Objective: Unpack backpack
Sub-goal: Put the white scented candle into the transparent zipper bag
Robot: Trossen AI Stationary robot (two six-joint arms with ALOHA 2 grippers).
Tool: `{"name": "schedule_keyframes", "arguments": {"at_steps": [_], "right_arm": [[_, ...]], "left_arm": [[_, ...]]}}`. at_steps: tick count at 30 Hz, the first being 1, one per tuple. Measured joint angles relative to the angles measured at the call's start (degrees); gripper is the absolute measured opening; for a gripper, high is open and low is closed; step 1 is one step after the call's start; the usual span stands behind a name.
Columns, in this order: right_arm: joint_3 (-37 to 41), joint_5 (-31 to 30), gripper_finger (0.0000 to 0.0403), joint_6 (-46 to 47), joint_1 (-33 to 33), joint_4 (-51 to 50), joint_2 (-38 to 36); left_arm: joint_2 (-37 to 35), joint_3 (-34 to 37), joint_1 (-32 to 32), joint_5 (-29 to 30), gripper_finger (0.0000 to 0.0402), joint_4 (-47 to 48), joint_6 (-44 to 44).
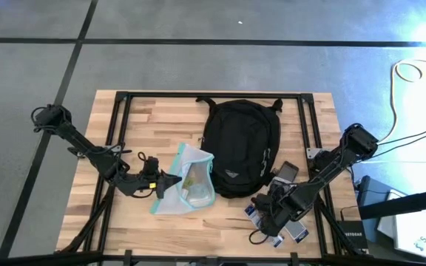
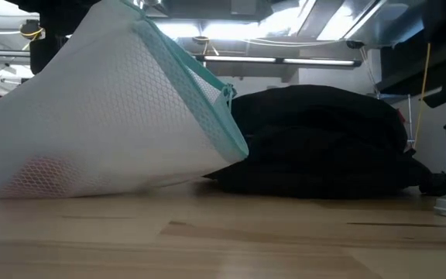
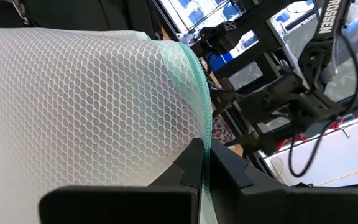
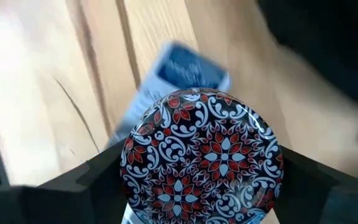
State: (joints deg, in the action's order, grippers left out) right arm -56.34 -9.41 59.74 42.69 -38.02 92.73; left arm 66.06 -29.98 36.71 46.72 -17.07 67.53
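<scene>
**A:** The backpack [image 1: 240, 148] you are unpacking lies flat near the middle of the table's far edge, a rounded black fabric oval with a small pale logo near its near end. What is under it?

**B:** You have a pale butcher-block table [image 1: 220, 225], strips of wood in mixed tones, with a black metal frame [image 1: 120, 111] running along the far edge and down both sides. Around it is grey concrete floor crossed by dark lines, with a pale cable [image 1: 405, 74] looped on the floor off the right side.

**A:** And beside the backpack?

**B:** Just left of it you see the mesh pouch [image 1: 187, 181], white honeycomb netting edged in teal, soft and slumped. In the low view it rises like a tent in front of the backpack, one side lifted off the wood. Your left gripper [image 1: 170, 179] is pinched tight on its teal edge.

**A:** The right side?

**B:** Your right gripper [image 1: 261, 214] is near the table's front right corner, its fingers closed around a round tin [image 4: 202, 152] with a glossy lid patterned in red, white and black flowers. Under it lies a blue card box [image 4: 182, 71] on the wood. A dark phone-like slab [image 1: 288, 171] rests just right of the backpack.

**A:** The room?

**B:** Bright strip lights and shelving beyond the table, in the low view.
</scene>
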Motion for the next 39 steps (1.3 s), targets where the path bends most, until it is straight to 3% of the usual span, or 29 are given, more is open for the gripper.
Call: {"name": "schedule_keyframes", "arguments": {"at_steps": [8,13,22,29,34,39], "right_arm": [[-4.74,-5.66,0.0299,-10.24,-4.41,5.44,0.00],[-4.95,-6.66,0.0290,-17.69,-9.12,18.48,1.03],[-9.01,-5.55,0.0297,-33.33,-16.38,41.75,10.90],[-21.23,-4.73,0.0298,-45.83,-20.63,40.41,20.59],[-28.48,-10.94,0.0298,-51.43,-22.29,30.00,25.64],[-30.39,-14.16,0.0298,-52.77,-23.26,27.62,26.43]], "left_arm": [[0.02,0.02,0.00,0.02,0.0001,0.01,-0.02],[0.02,0.02,0.00,0.04,0.0001,0.00,-0.02],[0.02,0.02,0.02,0.46,0.0001,0.01,-0.04],[0.02,0.03,0.00,0.46,0.0001,0.12,-0.09],[0.04,0.07,0.00,0.50,0.0001,0.34,-0.46],[0.04,0.07,0.00,0.59,0.0001,1.01,-0.40]]}}
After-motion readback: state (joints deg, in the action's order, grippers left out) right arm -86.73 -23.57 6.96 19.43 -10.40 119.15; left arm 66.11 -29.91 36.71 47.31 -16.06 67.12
